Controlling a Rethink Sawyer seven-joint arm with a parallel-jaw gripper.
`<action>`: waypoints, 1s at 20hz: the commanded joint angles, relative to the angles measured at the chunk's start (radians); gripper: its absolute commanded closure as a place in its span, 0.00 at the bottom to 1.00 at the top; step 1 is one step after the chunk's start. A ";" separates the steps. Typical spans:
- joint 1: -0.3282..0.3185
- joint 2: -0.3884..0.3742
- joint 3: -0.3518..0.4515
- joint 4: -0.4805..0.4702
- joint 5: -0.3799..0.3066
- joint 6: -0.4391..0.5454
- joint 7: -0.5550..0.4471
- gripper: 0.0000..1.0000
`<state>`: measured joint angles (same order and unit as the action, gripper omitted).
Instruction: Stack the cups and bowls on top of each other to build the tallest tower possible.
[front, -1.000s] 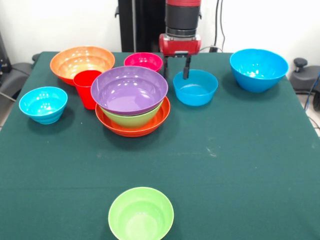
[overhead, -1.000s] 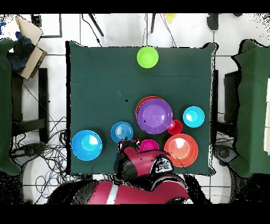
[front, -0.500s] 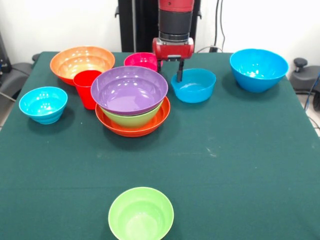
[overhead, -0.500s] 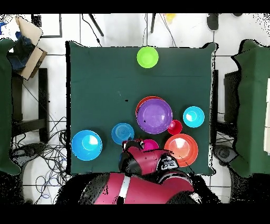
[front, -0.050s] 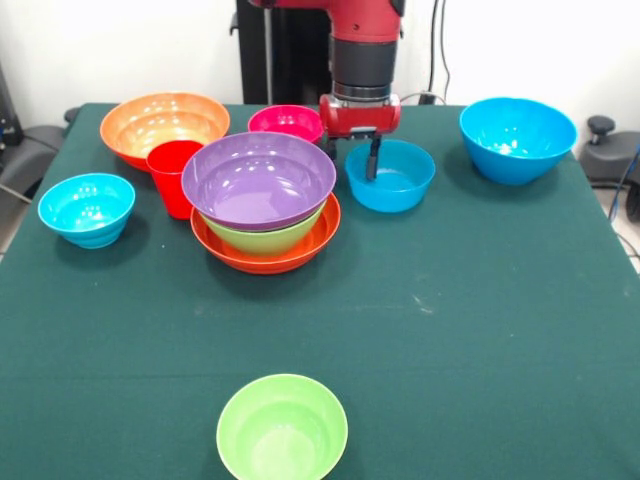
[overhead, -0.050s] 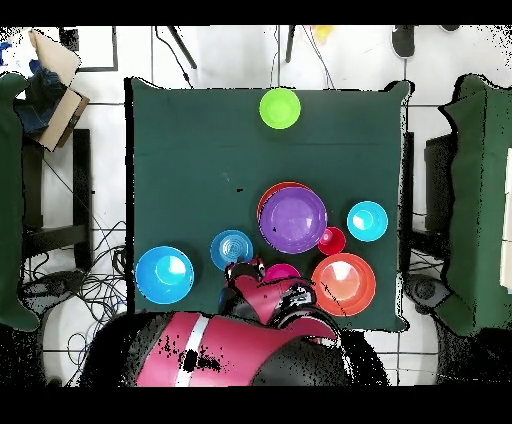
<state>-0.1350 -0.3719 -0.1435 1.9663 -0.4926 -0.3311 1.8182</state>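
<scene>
The tower stands mid-table: a wide orange bowl at the base, a green bowl in it, and a purple bowl on top. My gripper is open and straddles the left rim of a blue bowl, with one finger inside the bowl and the other outside. A magenta bowl sits just left of the gripper. The red cup stands upright beside the tower, in front of a second orange bowl.
A large blue bowl sits at the back right of the front view and a small blue bowl at the left. A lone green bowl stands near the front edge.
The gripper swung left, nudging the blue bowl slightly that way, then came back right and a little lower. The bowl has settled back near its earlier spot. Finger spacing is unchanged.
</scene>
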 joint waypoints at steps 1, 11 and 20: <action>0.024 0.054 0.054 -0.116 0.028 -0.032 0.112 0.00; 0.010 0.013 0.071 -0.101 0.013 0.025 0.118 1.00; -0.082 -0.285 0.197 0.076 -0.012 0.281 0.081 1.00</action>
<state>-0.1480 -0.4612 -0.1157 1.9843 -0.4929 -0.3030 1.8312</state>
